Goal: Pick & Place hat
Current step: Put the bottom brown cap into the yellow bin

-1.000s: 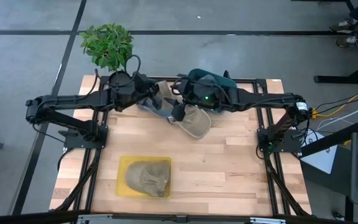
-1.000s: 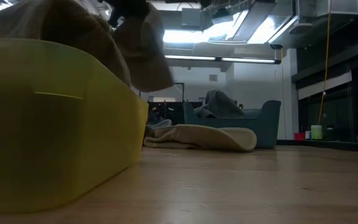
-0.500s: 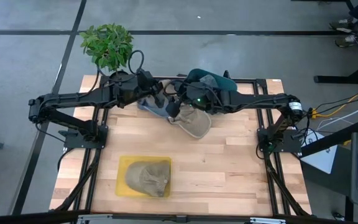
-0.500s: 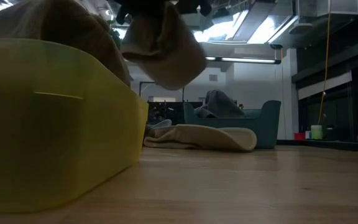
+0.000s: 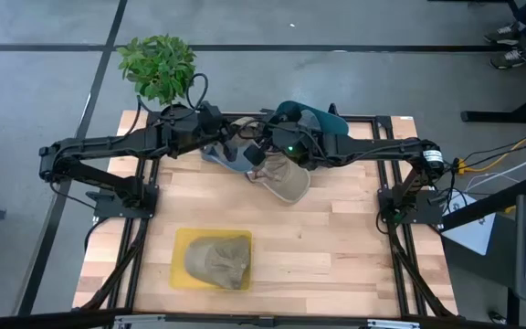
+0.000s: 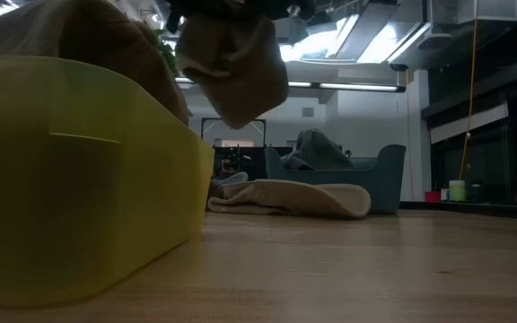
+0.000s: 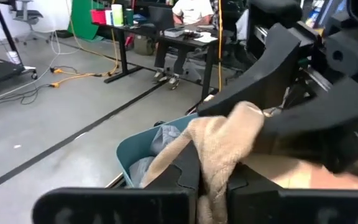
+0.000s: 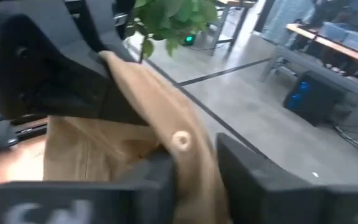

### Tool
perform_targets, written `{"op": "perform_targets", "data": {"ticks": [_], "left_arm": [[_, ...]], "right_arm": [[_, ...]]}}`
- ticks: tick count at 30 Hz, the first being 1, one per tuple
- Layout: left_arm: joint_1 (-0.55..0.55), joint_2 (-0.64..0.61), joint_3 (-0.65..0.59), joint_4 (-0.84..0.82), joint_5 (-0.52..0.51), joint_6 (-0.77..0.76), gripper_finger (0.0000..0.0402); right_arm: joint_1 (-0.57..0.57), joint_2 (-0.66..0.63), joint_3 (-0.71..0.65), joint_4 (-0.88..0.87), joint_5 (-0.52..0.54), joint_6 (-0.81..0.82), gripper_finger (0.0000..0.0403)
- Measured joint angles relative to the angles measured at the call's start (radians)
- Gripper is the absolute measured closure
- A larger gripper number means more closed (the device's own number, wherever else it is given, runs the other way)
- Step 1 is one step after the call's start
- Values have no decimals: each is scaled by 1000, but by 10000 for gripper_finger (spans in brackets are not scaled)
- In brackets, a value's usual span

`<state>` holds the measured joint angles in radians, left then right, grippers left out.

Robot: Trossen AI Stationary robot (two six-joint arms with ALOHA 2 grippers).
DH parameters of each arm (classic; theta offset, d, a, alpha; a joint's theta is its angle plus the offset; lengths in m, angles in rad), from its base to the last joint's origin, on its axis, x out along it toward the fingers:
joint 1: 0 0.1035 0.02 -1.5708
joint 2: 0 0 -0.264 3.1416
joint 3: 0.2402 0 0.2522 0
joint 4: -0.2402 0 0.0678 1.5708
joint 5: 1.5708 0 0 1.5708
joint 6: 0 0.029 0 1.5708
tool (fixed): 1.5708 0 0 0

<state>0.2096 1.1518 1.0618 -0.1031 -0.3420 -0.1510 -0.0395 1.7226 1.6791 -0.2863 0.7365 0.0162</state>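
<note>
- The wooden table (image 5: 336,247) is pale butcher-block slats, flat and hard, so nothing on it will catch soft fabric.
- The yellow bin (image 5: 183,247) sits at about 7 o'clock on the table. It looks like smooth, slightly see-through plastic with rounded corners, and one tan hat (image 5: 215,261) is already slumped inside it.
- The teal tub (image 5: 322,117) at 12 o'clock is rigid and curved, with a grey cloth (image 5: 307,118) bunched in it.
- Another khaki hat (image 5: 286,181) lies flat on the table at roughly 12 o'clock of centre, floppy brim spread out.
- The hat being moved (image 6: 232,56) is limp beige cotton, hanging in folds clear above the table near the back edge, between the two arms.
- The left gripper (image 7: 213,183) has its fingers pinched on that fabric.
- The right gripper (image 8: 188,168) is still closing on it, right by a small snap button (image 8: 179,139).
- My take: with both grippers at one floppy hat, one should let go cleanly before the other carries it, or the cloth will get stretched. Then keep it high enough to clear the bin wall.
</note>
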Motion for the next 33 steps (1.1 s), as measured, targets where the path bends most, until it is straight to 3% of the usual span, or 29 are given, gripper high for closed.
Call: {"op": "perform_targets", "data": {"ticks": [4, 8, 15, 22, 25, 33], "left_arm": [[0, -10, 0, -40, -1, 57, 382], [0, -12, 0, -72, 30, 104, 348], [8, -46, 0, -133, 266, 182, 278], [10, -150, 0, -161, 377, 238, 235], [9, -213, 0, -161, 389, 260, 228], [9, -329, 0, -204, 386, 299, 231]], "right_arm": [[0, 0, 0, -5, -65, -2, 386], [0, 0, 0, -18, -108, 7, 387], [-4, -32, 0, -101, -126, 12, 396], [-33, -88, 0, -136, -141, -36, 399], [-45, -115, 0, -142, -224, -67, 400], [-80, -171, 0, -59, -607, -77, 401]]}}
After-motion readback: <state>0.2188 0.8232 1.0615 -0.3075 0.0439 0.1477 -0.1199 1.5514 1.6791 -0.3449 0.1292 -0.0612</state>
